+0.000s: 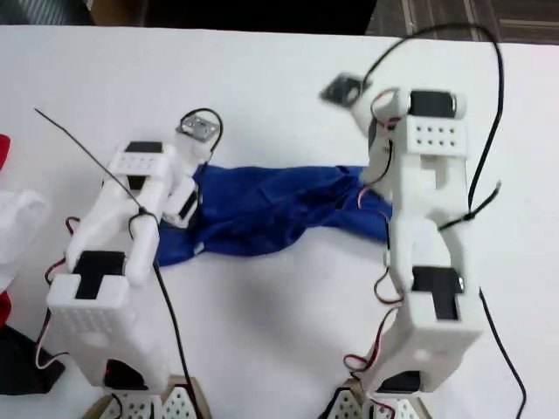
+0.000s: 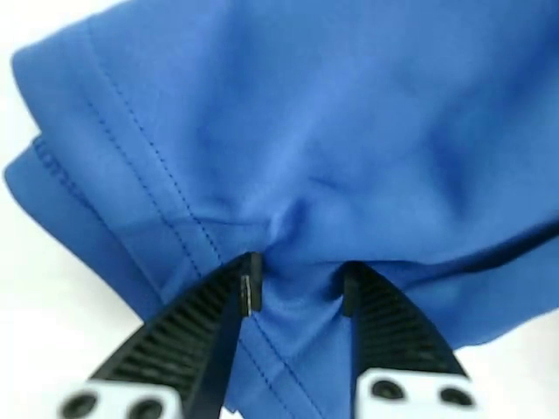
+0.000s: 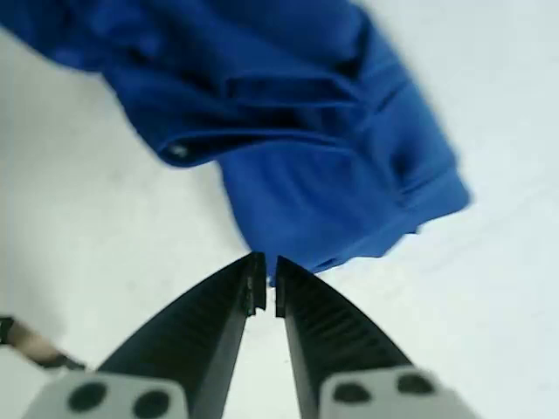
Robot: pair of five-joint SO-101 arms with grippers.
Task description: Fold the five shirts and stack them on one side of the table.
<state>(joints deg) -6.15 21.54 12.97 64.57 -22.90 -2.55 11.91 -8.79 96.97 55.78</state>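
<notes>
progress: early, I judged; blue shirt [image 1: 262,214] was crumpled, not yet folded or stacked
shirt: lay on bench [image 1: 279,323] between my two arms
left end effector [image 2: 297,292]: narrow, pinched a bunch of shirt cloth
right end effector [image 3: 264,284]: nearly closed at the shirt's hem; couldn't tell if cloth was caught
cloth pile [image 1: 17,227]: white, red and dark, at bench edge; likely the shirts still left

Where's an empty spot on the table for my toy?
Bare white table stretches along the far side, beyond the blue shirt. Another free patch lies nearer, bordered by the shirt, the left arm and the right arm. It is crowded mid-table, where both arms sit over the shirt, and at the edge by the piled clothes.
</notes>
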